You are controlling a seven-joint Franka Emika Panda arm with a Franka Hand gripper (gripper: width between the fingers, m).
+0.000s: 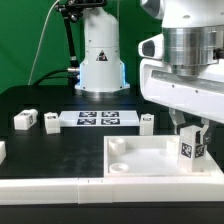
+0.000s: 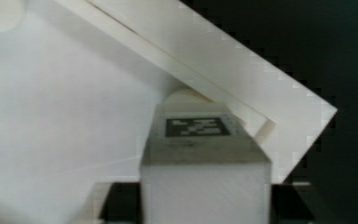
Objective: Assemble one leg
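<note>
Exterior view: the arm is reaching down from the upper right of this view, over a black table (image 1: 40, 150) that is carrying loose white furniture parts.
Gripper: the gripper (image 1: 193, 130) is pressing its two fingers against the sides of the leg, so the claw is standing narrow and holding that leg.
Held leg: the leg (image 1: 193, 142) is a small white post with a black-and-white tag on its face; it is standing upright between the fingers, inside the right-hand part of the panel as the exterior view shows it.
Contact below: whether the leg's lower end is touching the panel floor cannot be told from either view.
Panel: the large white recessed panel (image 1: 135, 155) is lying flat at the front of the table, its raised rim facing up.
Marker board: the marker board (image 1: 100, 120) is lying behind the panel, showing four tags in two rows.
Other legs: two similar legs (image 1: 26, 120) are lying together to the exterior view's left of the marker board; another small white post (image 1: 146, 123) is sitting just beside the board's right end.
Wrist view: the held leg (image 2: 201, 150) is filling the centre with its tag facing the camera, and a corner of the panel's rim (image 2: 247, 70) is showing behind it.
</note>
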